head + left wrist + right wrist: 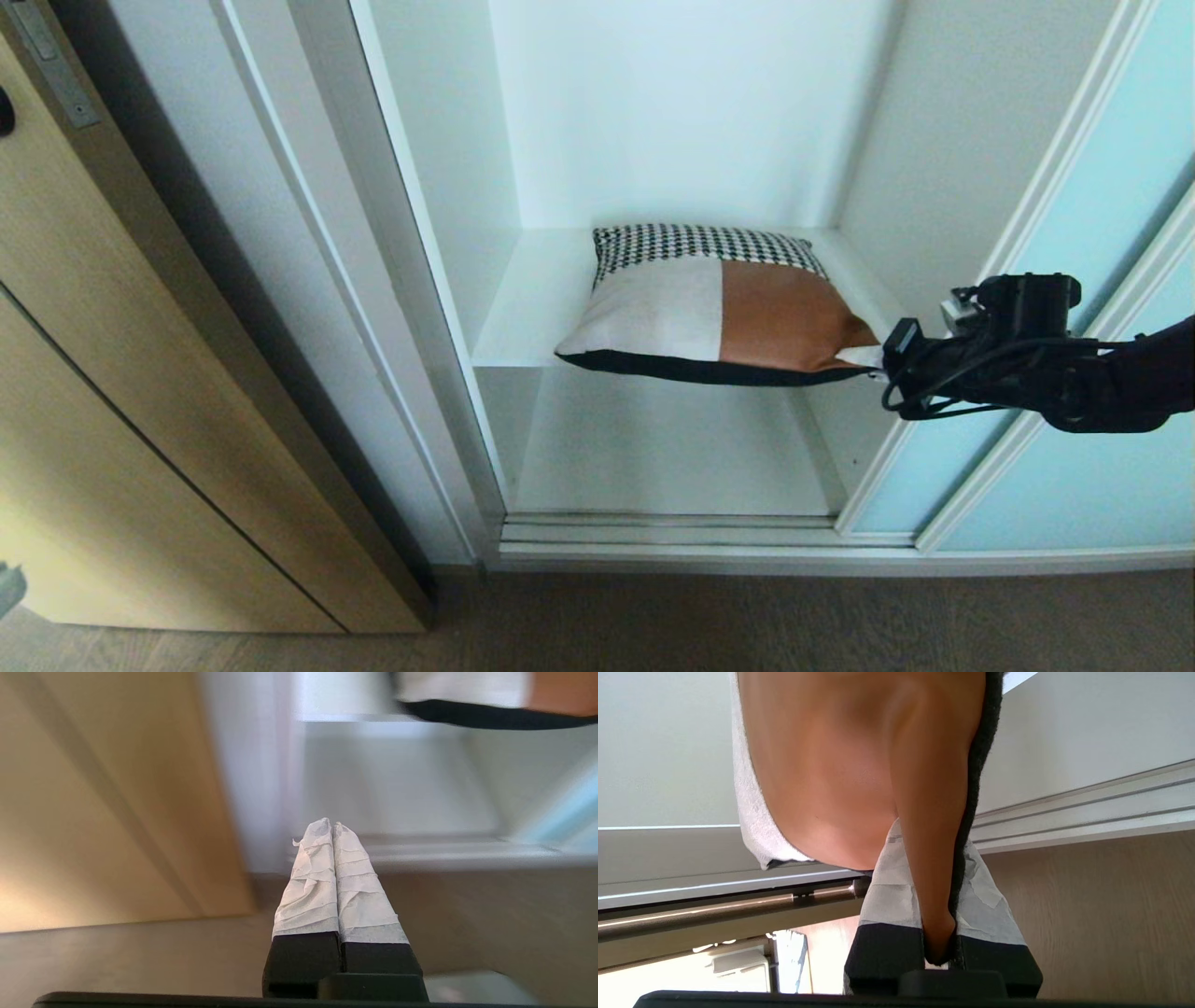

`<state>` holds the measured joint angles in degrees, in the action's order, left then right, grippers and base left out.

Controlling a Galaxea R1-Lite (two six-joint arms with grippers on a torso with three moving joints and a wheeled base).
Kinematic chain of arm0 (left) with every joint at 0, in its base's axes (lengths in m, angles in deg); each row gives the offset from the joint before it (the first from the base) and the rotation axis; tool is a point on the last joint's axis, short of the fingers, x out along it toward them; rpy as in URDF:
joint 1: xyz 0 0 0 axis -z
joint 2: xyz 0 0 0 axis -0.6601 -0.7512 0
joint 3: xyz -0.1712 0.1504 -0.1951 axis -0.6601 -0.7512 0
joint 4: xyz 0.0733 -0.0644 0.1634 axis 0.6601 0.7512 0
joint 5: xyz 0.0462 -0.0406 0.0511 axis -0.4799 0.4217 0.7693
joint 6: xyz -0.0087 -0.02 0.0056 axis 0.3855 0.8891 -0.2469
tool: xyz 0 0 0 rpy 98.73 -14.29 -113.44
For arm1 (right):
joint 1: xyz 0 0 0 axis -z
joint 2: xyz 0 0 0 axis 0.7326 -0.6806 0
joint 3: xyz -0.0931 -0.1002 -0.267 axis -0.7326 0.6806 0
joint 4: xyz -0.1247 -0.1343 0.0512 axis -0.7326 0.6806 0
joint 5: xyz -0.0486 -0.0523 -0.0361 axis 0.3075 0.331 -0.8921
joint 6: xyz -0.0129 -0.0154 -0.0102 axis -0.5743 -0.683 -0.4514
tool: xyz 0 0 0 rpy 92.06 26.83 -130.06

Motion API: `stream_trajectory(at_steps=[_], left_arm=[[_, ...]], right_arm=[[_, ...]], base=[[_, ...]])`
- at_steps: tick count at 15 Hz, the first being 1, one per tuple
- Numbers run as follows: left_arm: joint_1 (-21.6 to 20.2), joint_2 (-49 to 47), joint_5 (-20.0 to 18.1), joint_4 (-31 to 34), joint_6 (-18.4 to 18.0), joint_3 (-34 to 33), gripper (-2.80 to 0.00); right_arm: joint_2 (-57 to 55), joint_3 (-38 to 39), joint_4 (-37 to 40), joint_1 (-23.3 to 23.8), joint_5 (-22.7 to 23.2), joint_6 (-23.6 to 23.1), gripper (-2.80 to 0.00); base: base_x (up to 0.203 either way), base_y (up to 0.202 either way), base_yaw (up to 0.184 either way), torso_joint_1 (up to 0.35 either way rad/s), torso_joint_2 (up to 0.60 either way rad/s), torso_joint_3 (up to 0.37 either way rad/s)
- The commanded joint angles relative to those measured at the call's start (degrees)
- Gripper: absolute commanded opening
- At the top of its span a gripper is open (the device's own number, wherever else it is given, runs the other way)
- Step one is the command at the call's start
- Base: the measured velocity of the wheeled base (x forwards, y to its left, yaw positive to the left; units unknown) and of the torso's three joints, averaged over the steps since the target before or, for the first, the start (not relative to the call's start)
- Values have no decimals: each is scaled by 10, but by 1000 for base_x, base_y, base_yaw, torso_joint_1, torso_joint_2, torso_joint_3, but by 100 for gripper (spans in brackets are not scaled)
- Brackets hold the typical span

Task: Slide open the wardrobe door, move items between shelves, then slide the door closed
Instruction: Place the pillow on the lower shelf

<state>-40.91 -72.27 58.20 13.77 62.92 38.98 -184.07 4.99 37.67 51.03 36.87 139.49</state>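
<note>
I saw my right gripper [878,359] pinching the square patchwork cushion's [709,308] rust-brown corner on the white shelf [532,299], the frosted pale-blue sliding door [1111,215] just beside; my left gripper [332,828] was closed empty near the tan wood door [140,392].

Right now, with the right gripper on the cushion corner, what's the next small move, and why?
Probably bringing the left gripper in toward the shelf. The right gripper is shut on the rust-brown corner of the cushion, which already overhangs the front edge of the shelf. The sliding wardrobe door is open. The left gripper is shut and empty, well above the floor.
</note>
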Motion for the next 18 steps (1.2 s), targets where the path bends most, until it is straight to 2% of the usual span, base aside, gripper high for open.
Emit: stream_trajectory(at_steps=[1,2,4,8,11,14,18], left_arm=[[9,-180,-73,4,12,68,-280],[24,-227,-103,5,16,87,-280],[64,-311,-131,3,21,117,-280],[129,-494,-152,-10,32,194,-280],[176,-610,-156,-53,61,244,-280],[195,-705,-154,-102,104,295,-280],[198,-797,-140,-114,161,400,-280]], right_arm=[[-7,5,-18,4,2,2,-280],[-13,5,-29,4,1,2,-280],[-18,4,-39,6,1,1,-280],[-6,6,-40,13,5,-1,-280],[-8,6,-43,13,5,-1,-280],[-6,7,-43,13,5,-1,-280],[-11,8,-44,13,6,-1,-280]], base=[[0,0,0,0,0,0],[0,0,0,0,0,0],[0,0,0,0,0,0],[0,0,0,0,0,0],[0,0,0,0,0,0],[0,0,0,0,0,0],[0,0,0,0,0,0]])
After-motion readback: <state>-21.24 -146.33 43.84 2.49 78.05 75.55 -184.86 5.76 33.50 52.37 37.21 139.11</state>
